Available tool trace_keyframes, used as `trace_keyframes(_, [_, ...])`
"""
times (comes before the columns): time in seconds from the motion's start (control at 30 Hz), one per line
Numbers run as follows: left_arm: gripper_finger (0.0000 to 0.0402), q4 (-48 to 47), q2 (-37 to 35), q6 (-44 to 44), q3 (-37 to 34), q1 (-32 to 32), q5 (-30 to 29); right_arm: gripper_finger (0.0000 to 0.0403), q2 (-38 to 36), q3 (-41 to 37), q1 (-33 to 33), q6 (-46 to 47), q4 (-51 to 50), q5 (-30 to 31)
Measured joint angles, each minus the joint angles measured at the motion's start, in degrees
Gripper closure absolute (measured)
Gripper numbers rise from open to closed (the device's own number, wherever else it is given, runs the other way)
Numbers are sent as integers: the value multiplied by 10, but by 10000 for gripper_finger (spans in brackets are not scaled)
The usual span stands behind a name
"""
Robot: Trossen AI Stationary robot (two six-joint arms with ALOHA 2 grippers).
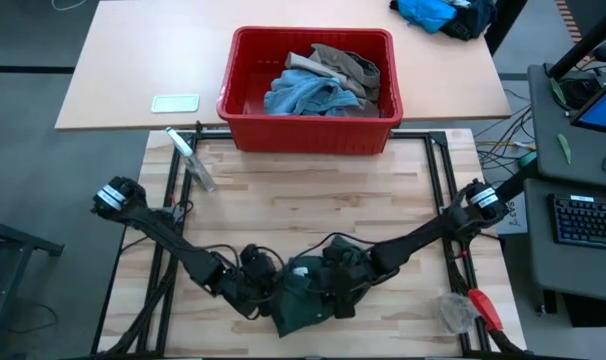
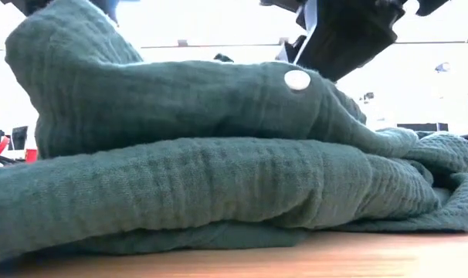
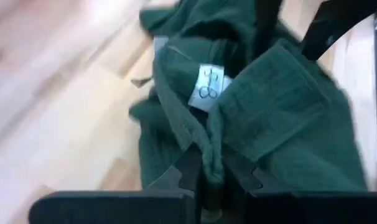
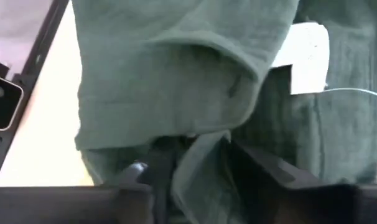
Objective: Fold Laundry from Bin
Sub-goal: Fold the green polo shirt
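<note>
Lying bunched at the near edge of the worktop (image 1: 313, 190), between the two arms, the green shorts (image 1: 318, 290) are being worked by both pincers at once. The left pincer (image 3: 212, 182) is pinching a fold of the shorts, its fingers drawn narrow on the cloth beside the white label (image 3: 207, 87). The right pincer (image 4: 188, 163) is sitting deep in the same garment with cloth lying between its fingers, which are standing partly apart; whether it is gripping or letting go cannot be told. In the high view the heap is running roughly left to right, the left pincer (image 1: 258, 285) at its left end and the right pincer (image 1: 351, 272) at its right, both touching it. Any spreading move would be pulling along that axis. The bin (image 1: 245, 108) is sitting well apart at the far side, holding the blue and khaki pieces (image 1: 323, 82), not yet taken out.
</note>
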Motion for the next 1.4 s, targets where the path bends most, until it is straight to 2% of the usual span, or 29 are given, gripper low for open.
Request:
trace_keyframes(0.17, [396,-112,-1,33,86,0,-7,199,-18,34,0,-18,-70,6])
trace_keyframes(0.37, [399,-231,0,64,176,-9,-40,154,-48,49,4,-7,-136,6])
trace_keyframes(0.6, [400,-305,0,72,246,-25,-51,126,-93,24,11,18,-154,17])
trace_keyframes(0.77, [400,-332,0,72,278,-46,-53,116,-113,-6,11,26,-144,83])
trace_keyframes(0.87, [400,-336,0,76,292,-58,-52,110,-115,-37,8,30,-94,99])
trace_keyframes(1.0, [400,-333,0,80,302,-69,-53,99,-115,-93,-7,24,24,99])
trace_keyframes(1.2, [398,-332,0,81,302,-71,-75,89,-115,-195,-37,48,262,99])
trace_keyframes(1.3, [397,-332,0,90,302,-71,-95,98,-115,-237,-49,66,352,94])
trace_keyframes(1.4, [396,-332,0,102,302,-71,-112,124,-114,-257,-55,90,386,75])
